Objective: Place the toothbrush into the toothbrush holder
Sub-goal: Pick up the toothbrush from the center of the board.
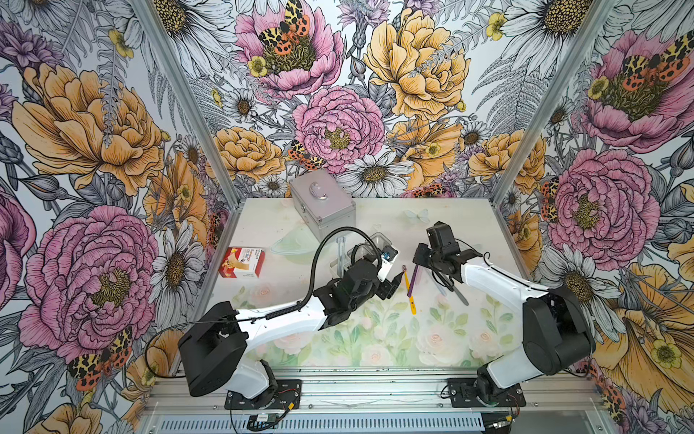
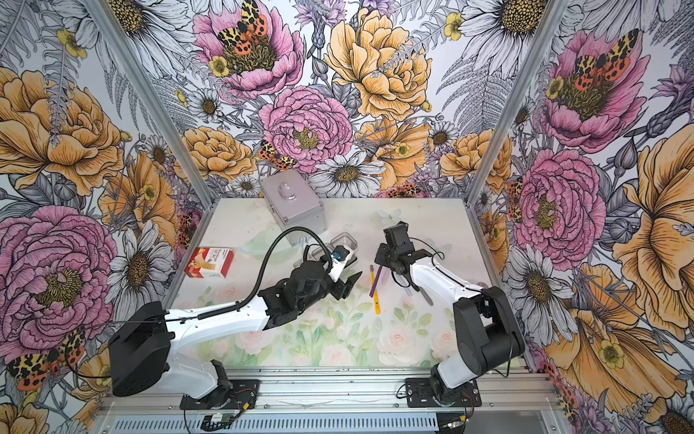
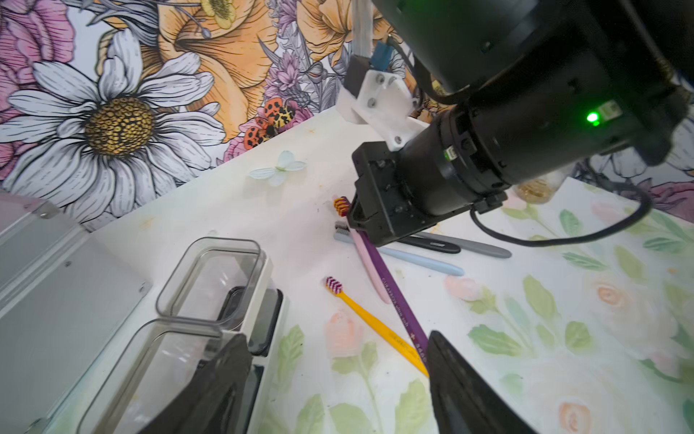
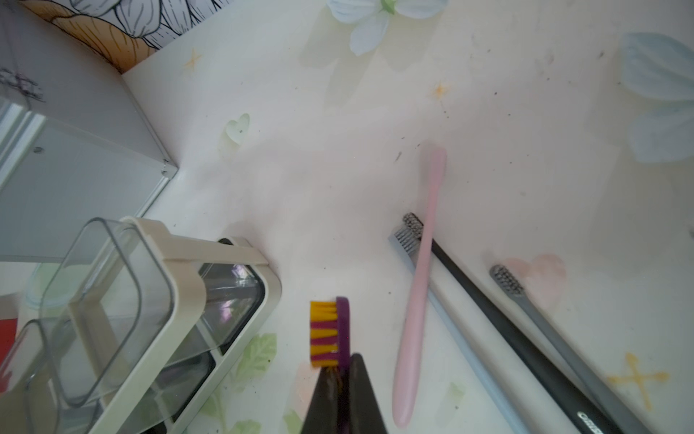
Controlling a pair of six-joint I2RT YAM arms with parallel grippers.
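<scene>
Right wrist: my right gripper (image 4: 343,362) pinches slim purple plastic toothbrush (image 4: 342,327) by the neck, presumably for lifting; left gripper (image 3: 334,347) wide, empty.

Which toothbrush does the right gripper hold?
The purple toothbrush: the right gripper is shut below its head. The yellow toothbrush and the rest lie ungripped.

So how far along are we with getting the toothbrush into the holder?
Done: the right gripper is shut on the purple toothbrush near its bristles. In hand: the brush slants between both arms, handle end beside the open left gripper. Left: the holder has clear cups that look empty, so the brush must yet go in.
</scene>
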